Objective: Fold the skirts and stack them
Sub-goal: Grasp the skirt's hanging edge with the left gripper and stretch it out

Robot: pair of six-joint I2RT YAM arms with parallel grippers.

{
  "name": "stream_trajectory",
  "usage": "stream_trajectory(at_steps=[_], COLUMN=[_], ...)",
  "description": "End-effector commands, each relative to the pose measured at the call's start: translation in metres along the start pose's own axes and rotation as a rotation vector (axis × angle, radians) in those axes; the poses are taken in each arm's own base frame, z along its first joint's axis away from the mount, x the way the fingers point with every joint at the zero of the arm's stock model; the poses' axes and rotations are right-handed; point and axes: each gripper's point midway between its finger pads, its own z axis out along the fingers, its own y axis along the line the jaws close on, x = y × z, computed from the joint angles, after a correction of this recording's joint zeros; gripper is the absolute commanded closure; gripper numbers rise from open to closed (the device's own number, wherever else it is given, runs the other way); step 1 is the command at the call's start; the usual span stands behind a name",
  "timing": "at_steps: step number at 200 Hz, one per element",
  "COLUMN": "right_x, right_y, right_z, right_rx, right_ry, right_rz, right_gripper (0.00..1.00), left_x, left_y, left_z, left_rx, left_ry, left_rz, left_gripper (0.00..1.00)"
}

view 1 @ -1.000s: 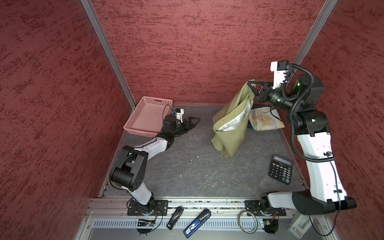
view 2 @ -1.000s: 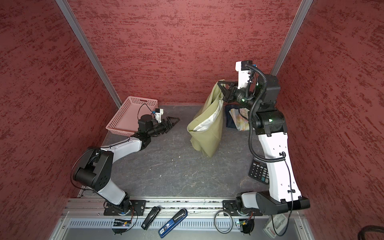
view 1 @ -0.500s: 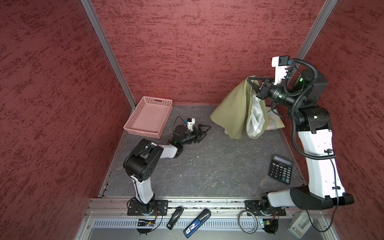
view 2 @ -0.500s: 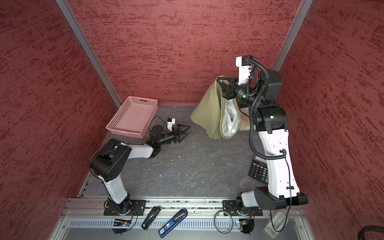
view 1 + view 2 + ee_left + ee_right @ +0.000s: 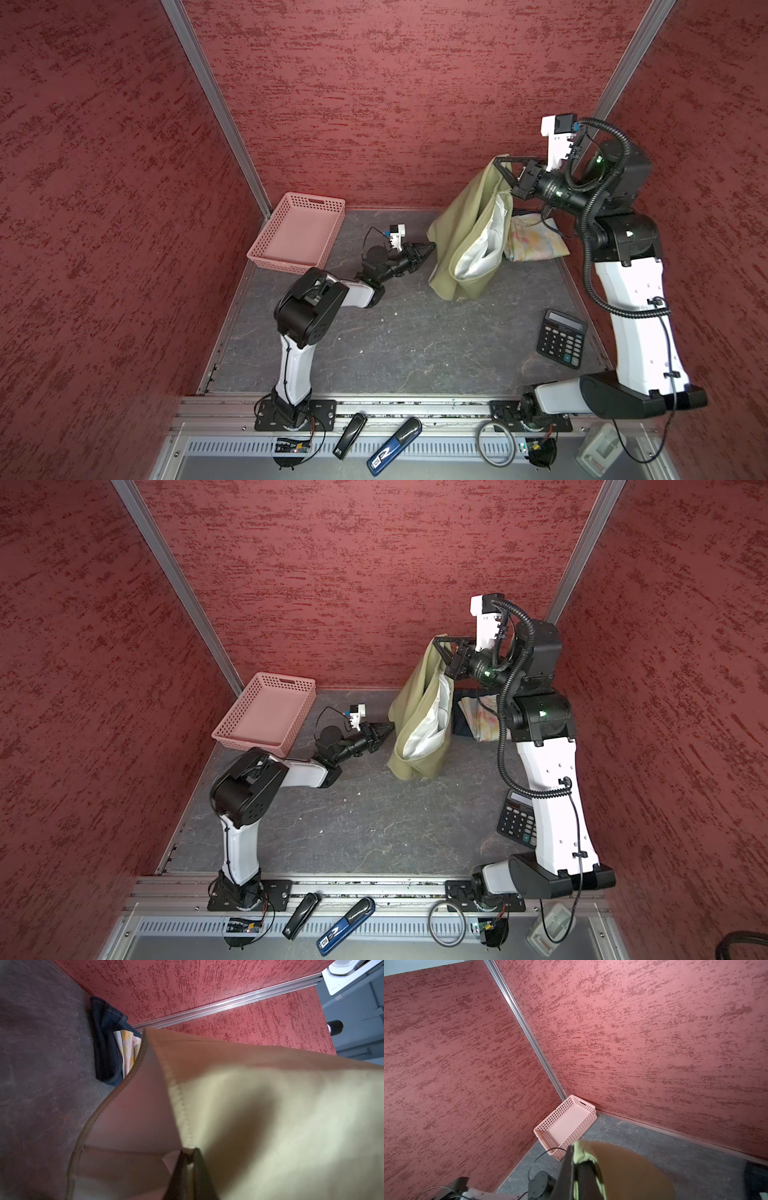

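The olive green skirt (image 5: 461, 232) (image 5: 415, 712) hangs from my right gripper (image 5: 496, 160) (image 5: 436, 639), which is raised at the back right and shut on its top edge. Its white lining shows, and its lower end hangs clear of the table. My left gripper (image 5: 432, 246) (image 5: 390, 726) reaches in low from the left and is shut on the skirt's side seam (image 5: 182, 1109); the left wrist view shows the jaws (image 5: 190, 1154) pinching it. Behind it the floral skirt (image 5: 536, 243) (image 5: 126, 1049) lies folded on the denim skirt (image 5: 457, 717) (image 5: 106, 1047).
A pink perforated basket (image 5: 291, 259) (image 5: 548, 1126) stands at the back left corner. A black calculator (image 5: 561, 338) lies beside the right arm's base. A black stapler (image 5: 351, 430), a blue one (image 5: 395, 446) and a cable ring (image 5: 494, 442) lie on the front rail.
My left arm has swung right from beside the basket to the hanging skirt and its jaws have shut on the seam. The skirt swung out and has dropped back.
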Motion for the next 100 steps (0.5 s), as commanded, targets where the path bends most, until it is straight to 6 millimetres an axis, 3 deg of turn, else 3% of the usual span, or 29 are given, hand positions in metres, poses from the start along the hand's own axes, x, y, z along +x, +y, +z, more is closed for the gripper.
stream_trajectory(at_steps=[1, 27, 44, 71, 100], right_x=[0.006, 0.018, 0.022, 0.021, 0.016], right_y=[-0.015, -0.031, -0.037, -0.038, -0.041], right_z=[-0.002, 0.0, 0.0, -0.001, -0.008], right_rx=[0.054, 0.091, 0.114, 0.12, 0.166], right_ry=[-0.019, -0.018, -0.019, -0.016, -0.009], right_rz=[-0.012, 0.002, 0.003, -0.01, -0.046], right_gripper=[1.0, 1.0, 1.0, 1.0, 1.0], left_x=[-0.017, -0.027, -0.027, -0.037, -0.04], left_y=[-0.086, -0.121, -0.115, -0.112, -0.137], left_z=[-0.027, -0.05, -0.062, -0.097, -0.12], left_rx=[0.07, 0.06, -0.016, -0.058, -0.136], left_ry=[-0.033, -0.011, 0.005, -0.047, -0.03], left_rz=[0.173, 0.215, 0.22, 0.204, 0.273], left_gripper=[1.0, 1.0, 1.0, 1.0, 1.0])
